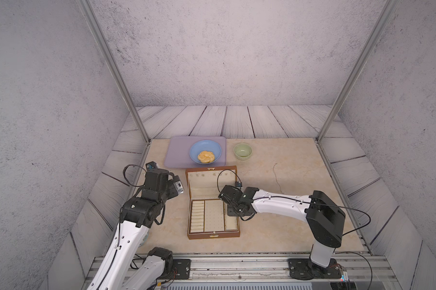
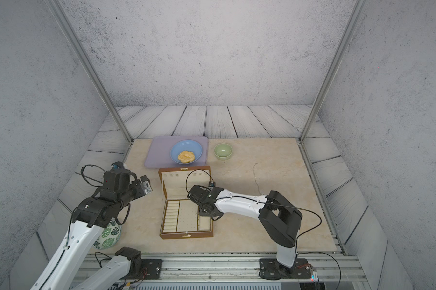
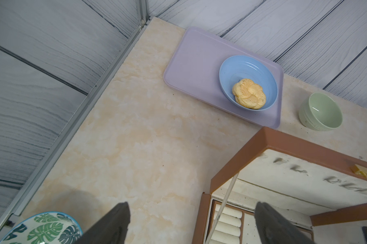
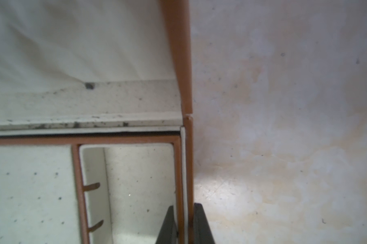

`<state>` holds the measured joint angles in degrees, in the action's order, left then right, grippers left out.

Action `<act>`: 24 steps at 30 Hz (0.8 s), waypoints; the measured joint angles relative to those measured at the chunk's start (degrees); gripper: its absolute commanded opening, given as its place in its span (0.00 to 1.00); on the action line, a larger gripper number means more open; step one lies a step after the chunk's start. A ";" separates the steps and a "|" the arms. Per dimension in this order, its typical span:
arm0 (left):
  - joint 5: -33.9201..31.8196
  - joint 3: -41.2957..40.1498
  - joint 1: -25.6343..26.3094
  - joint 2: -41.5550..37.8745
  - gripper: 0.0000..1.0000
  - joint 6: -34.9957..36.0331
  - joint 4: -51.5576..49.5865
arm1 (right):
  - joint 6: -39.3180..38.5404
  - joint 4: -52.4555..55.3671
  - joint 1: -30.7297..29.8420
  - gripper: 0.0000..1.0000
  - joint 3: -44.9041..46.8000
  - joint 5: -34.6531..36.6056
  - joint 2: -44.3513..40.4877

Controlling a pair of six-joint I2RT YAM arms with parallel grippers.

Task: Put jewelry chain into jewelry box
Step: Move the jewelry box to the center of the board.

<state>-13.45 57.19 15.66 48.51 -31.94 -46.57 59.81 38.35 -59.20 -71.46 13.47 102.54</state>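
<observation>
Overhead pair and close wrist cameras share the jewelry box (image 1: pixel 213 235).

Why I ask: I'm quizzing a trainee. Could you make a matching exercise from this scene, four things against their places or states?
Things:
1. thin silvery jewelry chain
2. round yellow pastry
3. right gripper
4. left gripper

Places or states:
A. fingers wide apart, holding nothing
B. lying loose on the beige marble-look table
C. fingers astride a side wall of the brown leather-look jewelry box
D. in the round blue bowl on the lilac rectangular tray

Pairs: 1-B, 2-D, 3-C, 4-A.
</observation>
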 measured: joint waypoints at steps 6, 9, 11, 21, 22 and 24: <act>1.07 0.70 0.00 1.70 0.98 -0.04 0.11 | -4.63 -0.17 7.30 0.00 5.14 -0.28 -5.31; 1.99 0.72 0.00 2.69 0.98 -0.17 0.48 | -8.22 -1.55 13.18 0.00 8.46 -1.90 -8.04; 2.80 0.72 0.02 3.28 0.98 -0.46 0.87 | -10.71 -2.05 17.00 0.00 9.90 -2.82 -9.05; 6.64 0.70 0.22 5.38 0.98 -1.92 4.09 | -22.51 -5.27 27.10 0.00 10.40 -9.57 -9.22; 6.82 0.68 0.24 5.57 0.98 -1.99 4.37 | -23.54 -5.53 27.61 0.00 10.40 -10.45 -9.18; 6.93 0.66 0.26 5.86 0.98 -2.03 4.92 | -25.46 -5.70 28.30 0.00 10.38 -12.02 -9.01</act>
<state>-6.52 57.84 15.92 54.37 -33.98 -41.65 34.35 32.64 -30.89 -61.08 1.45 93.54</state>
